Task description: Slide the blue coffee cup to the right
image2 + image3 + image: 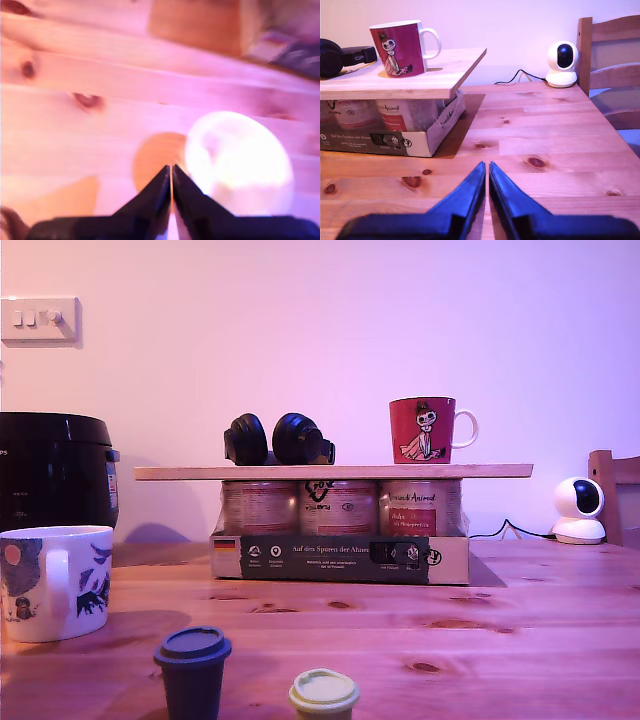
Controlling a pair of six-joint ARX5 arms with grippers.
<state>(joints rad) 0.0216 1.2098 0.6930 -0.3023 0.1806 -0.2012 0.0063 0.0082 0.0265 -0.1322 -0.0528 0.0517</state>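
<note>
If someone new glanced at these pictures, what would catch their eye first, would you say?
Probably the red mug beside black headphones on a plank laid over a tray of cans mid-table. Next, the white patterned mug at the exterior view's left edge, with two small lidded cups in front.

My first tool (171,172) and second tool (487,169) have jaws pressed together.

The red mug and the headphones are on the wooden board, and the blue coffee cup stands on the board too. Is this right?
Not quite. In the exterior view the blue coffee cup stands on the table, at that view's left, not on the wooden board. The red mug and headphones are on the board.
</note>
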